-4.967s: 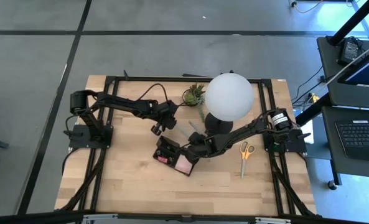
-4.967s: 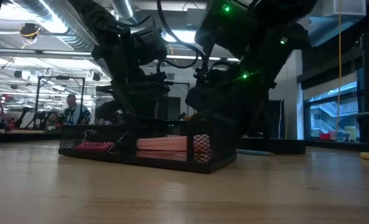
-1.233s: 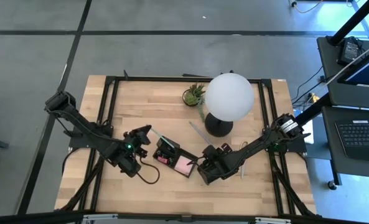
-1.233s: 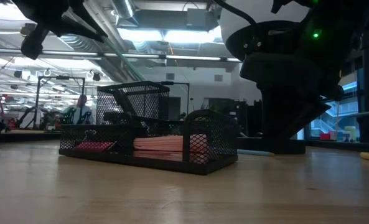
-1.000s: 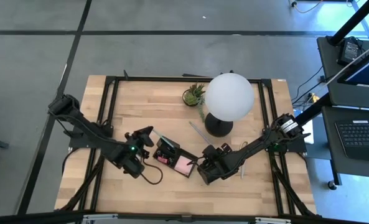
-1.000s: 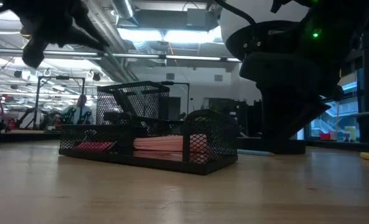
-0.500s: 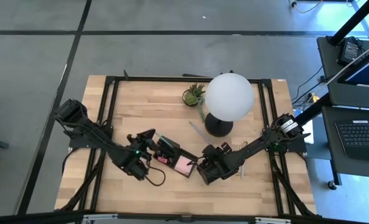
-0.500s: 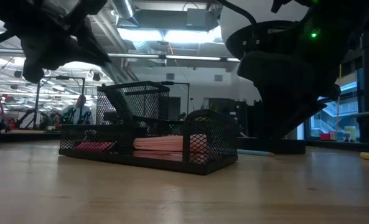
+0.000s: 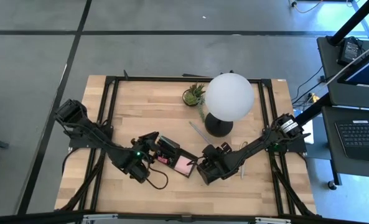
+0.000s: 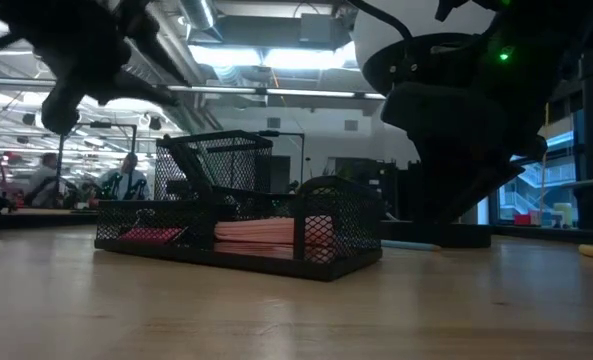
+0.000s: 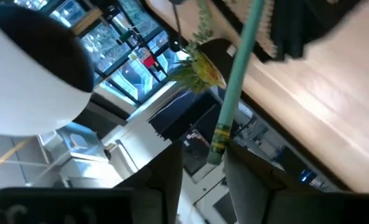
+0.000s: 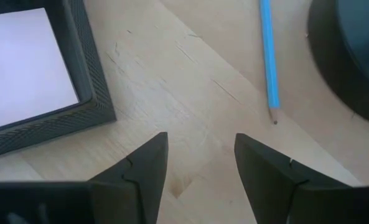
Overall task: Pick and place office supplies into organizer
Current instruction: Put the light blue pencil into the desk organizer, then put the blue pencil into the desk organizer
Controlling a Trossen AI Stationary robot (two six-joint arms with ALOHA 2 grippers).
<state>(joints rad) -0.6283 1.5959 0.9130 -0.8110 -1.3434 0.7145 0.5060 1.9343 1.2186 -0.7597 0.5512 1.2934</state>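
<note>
Black wire-mesh organizer (image 10: 238,235); my left gripper (image 11: 201,163) opens around a slim green pencil (image 11: 234,87) end-on, pointing toward the plant (image 11: 200,67); my right gripper (image 12: 200,163) hangs spread.

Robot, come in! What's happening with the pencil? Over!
Left gripper opening around green pencil, beside organizer. Right gripper open, empty, near blue pencil. Nothing blocking.

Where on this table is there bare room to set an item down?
Bare wood runs along the near edge of the table, below the organizer, and fills the far-left corner beside the potted plant. The middle is crowded: left gripper, right gripper, lamp, a pencil, and scissors.
</note>
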